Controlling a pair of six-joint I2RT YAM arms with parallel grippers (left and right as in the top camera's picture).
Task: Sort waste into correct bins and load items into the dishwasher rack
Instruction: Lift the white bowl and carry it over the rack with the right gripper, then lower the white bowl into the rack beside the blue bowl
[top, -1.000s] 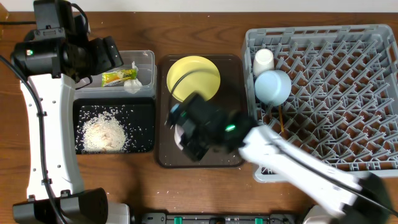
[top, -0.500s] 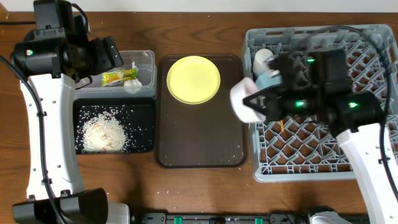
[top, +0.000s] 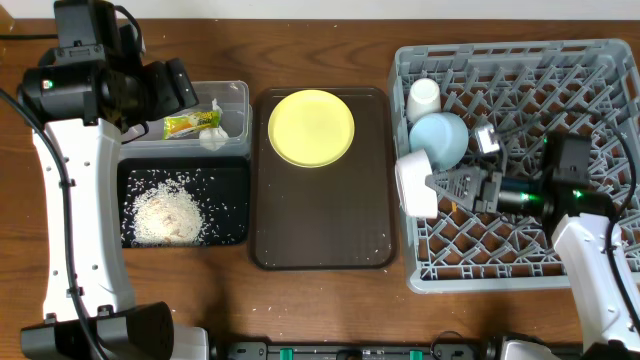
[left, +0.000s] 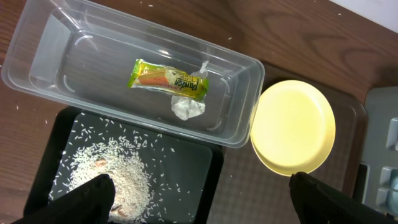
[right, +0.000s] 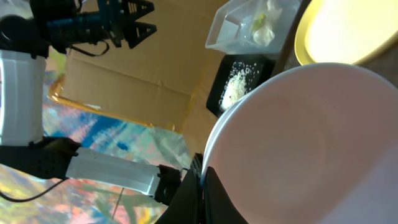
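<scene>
My right gripper is shut on the rim of the white-pinkish bowl, held on edge at the left side of the grey dishwasher rack; the bowl fills the right wrist view. The light blue bowl and white cup sit in the rack's left part. The yellow plate lies on the brown tray. The snack wrapper and tissue lie in the clear tub. Rice lies in the black tray. My left gripper is open above them. Chopsticks are hidden.
A few rice grains lie on the brown tray's lower right part. The left arm's white link runs down the table's left side. The right arm reaches over the rack's lower right part.
My right gripper carried the white-pinkish bowl from the brown tray to the rack's left side and turned it on edge. The left arm has not moved.
</scene>
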